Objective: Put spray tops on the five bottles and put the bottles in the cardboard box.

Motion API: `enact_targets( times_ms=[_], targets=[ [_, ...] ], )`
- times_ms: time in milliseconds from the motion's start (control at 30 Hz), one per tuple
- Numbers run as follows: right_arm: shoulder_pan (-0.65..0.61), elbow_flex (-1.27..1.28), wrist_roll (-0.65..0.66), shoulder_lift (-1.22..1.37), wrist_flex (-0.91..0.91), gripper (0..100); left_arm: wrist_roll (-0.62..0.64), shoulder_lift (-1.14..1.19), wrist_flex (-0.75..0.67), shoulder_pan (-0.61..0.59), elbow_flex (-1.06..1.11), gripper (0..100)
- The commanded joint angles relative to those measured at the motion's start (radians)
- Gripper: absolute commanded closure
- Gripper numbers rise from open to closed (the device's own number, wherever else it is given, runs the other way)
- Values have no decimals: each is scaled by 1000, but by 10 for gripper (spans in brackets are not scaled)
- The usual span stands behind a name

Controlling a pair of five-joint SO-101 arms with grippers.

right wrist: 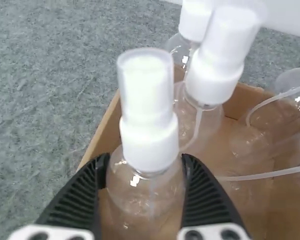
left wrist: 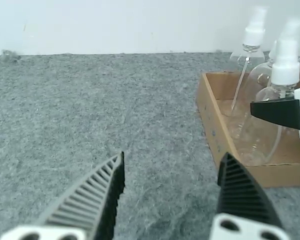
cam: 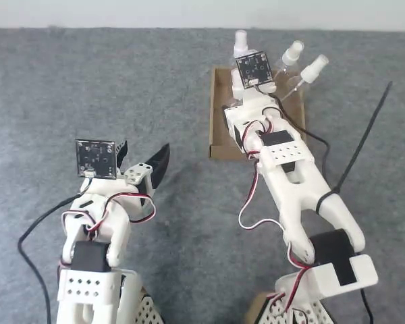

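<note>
two white robot arms on a grey felt mat (cam: 88, 88); the right one pinches a spray bottle inside a cardboard box (cam: 218, 121).
the right gripper (right wrist: 140, 185) reaches over the box, its two black ribbed fingers (right wrist: 80, 195) pressed against either side of the held bottle (right wrist: 145, 192), just below the neck. this clear bottle stands upright with a white spray top (right wrist: 146, 110) on it, inside the box, near the side wall that faces the left arm. more clear bottles (right wrist: 210, 100) with white spray tops stand just behind and beside it in the same box, their thin tubes showing through the plastic. the left gripper (cam: 146, 148) hovers over bare mat, well apart from the box, its black fingers (left wrist: 97, 192) spread wide with nothing between them.
</note>
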Motion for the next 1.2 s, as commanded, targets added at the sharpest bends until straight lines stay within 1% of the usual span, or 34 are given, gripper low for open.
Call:
enact_targets(
  times_ms=[0,267,400,467,1167],
  targets=[
    [19,3,3,-18,-10,992,0,-15,-26,0,-8,721],
    [13,87,3,-116,-13,992,0,-15,-26,0,-8,721],
    [13,146,11,-124,-113,992,0,-15,-26,0,-8,721],
    [13,161,12,-122,-133,992,0,-15,-26,-2,-8,721],
    [18,166,14,-130,-133,988,0,-15,-26,-2,-8,721]
  ],
)
